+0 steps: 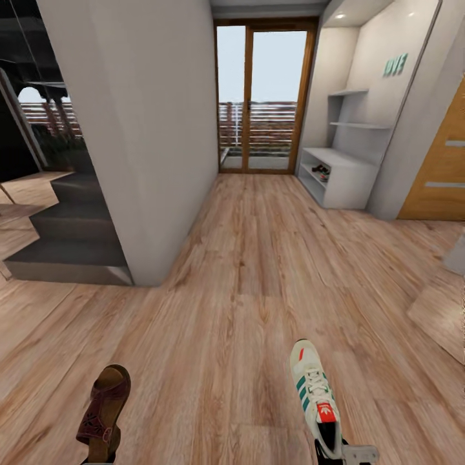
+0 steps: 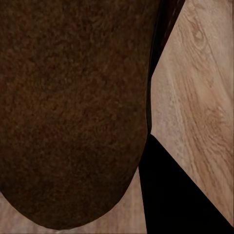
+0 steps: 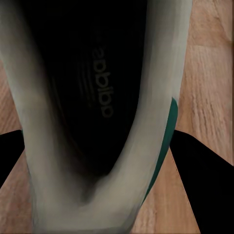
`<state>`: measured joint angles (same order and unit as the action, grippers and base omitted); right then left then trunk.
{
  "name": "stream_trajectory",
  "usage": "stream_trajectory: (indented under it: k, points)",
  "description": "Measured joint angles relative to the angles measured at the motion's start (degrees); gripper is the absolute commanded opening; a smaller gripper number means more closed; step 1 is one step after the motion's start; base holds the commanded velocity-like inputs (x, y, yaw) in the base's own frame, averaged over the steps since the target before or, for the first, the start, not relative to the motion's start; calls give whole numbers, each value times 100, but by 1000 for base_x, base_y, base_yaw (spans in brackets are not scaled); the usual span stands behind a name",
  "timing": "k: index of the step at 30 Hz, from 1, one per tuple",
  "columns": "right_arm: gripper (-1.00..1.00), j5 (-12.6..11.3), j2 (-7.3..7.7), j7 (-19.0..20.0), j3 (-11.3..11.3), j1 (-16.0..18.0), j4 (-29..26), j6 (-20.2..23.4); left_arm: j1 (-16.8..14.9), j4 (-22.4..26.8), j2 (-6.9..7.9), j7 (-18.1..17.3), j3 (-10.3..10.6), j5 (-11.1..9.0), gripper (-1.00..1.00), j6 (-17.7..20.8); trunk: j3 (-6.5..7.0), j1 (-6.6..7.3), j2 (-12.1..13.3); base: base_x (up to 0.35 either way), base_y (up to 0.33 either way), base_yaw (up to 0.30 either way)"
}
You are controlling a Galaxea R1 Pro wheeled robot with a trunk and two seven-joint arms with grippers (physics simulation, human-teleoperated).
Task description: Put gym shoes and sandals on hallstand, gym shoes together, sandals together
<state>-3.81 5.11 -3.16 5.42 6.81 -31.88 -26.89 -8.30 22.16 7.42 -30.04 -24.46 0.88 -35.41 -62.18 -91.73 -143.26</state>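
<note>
Corridor floor (image 1: 258, 258): 1 sandal (image 1: 103, 410) clamped L, 1 gym shoe (image 1: 313, 394) clamped R.

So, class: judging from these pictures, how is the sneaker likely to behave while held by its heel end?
The gym shoe, gripped at the heel by the right hand, sticks out forwards, so it may droop or swing. Its body looks fairly stiff. The thin collar could flex under pressure.

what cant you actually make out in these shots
- Left end effector: in the head view the bottom edge cuts it off below the sandal; the sandal hides the grip in the left wrist view.
- Right end effector: partly cut by the same edge; its grip on the gym shoe is hidden.
- Items on the hallstand shelf: too small to identify in the head view.
</note>
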Motion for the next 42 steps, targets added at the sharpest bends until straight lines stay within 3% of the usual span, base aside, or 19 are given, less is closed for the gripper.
stream_trajectory:
  k: [42]
  points:
    - [-100,24,0,-1,8,1,53,0,1,0,0,1,0,-5,-100,0,-14,0,0,340,0,-5]
